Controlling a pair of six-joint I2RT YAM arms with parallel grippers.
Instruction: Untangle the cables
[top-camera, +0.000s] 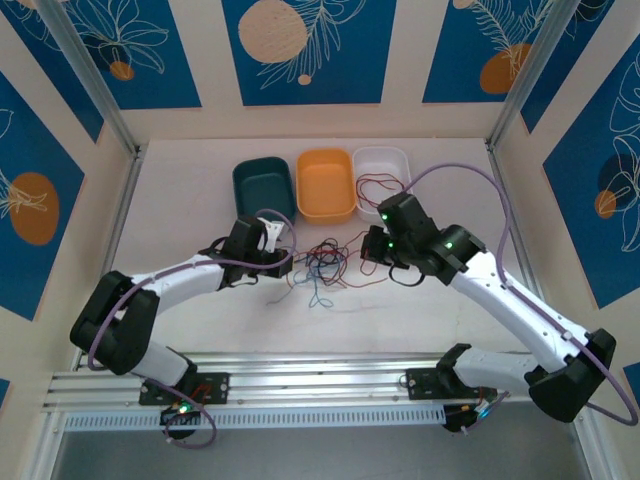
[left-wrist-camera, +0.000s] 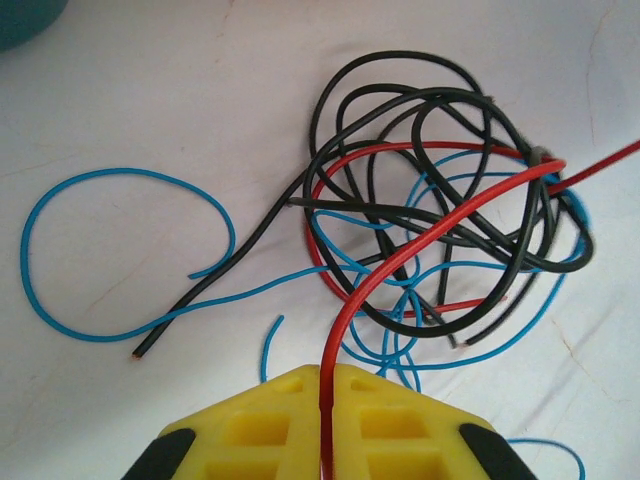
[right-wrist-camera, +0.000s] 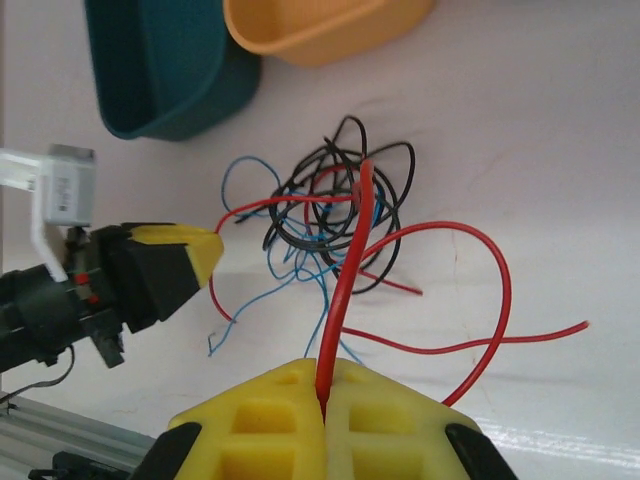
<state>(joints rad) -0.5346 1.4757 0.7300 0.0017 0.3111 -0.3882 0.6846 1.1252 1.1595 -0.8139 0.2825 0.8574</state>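
Yellow-fingered left gripper (left-wrist-camera: 323, 385) sits closest to its wrist camera, jaws pinched together on a red cable (left-wrist-camera: 328, 340). The right gripper (right-wrist-camera: 323, 390) is likewise clamped on a red strand (right-wrist-camera: 345, 270). At the back of the table (top-camera: 190, 200) stand a teal tub (top-camera: 262, 188), an orange tub (top-camera: 325, 183) and a white tub (top-camera: 381, 165). Between the grippers lies the knot of cables (top-camera: 320, 265), black, blue and red. Each red length runs straight ahead from its jaws into the knot, with the left arm much nearer. Drawing them apart would likely pull it taut.

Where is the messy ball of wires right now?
In the top view, the tangle of cables lies between the left gripper and the right gripper, both pinching it, on the near side of the orange bin.
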